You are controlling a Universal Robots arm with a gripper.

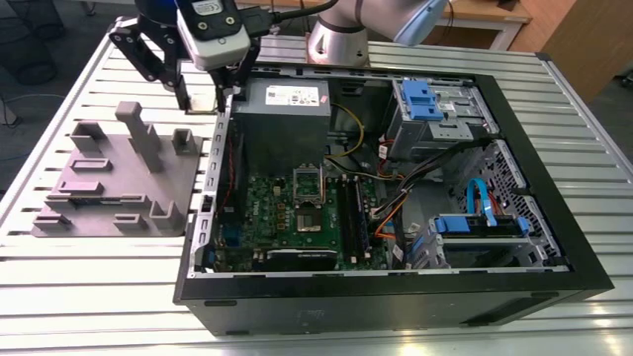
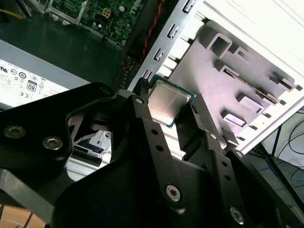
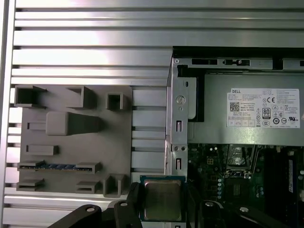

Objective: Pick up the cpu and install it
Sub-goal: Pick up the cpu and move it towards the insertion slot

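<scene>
Black tool (image 2: 167,105) clamped on cpu (image 2: 166,100) — small flat square, shiny silver top, thin greenish rim, near computer case (image 1: 396,300)

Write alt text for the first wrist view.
The gripper holds the cpu, its silver top showing. The grey plastic fixture lies to one side of it and the open computer case to the other, both on a slatted metal table.

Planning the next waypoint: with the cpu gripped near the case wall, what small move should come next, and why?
Probably carry it sideways toward the socket on the motherboard. The end effector holds the cpu about over the case wall, beside the grey fixture, not yet above the socket.
</scene>
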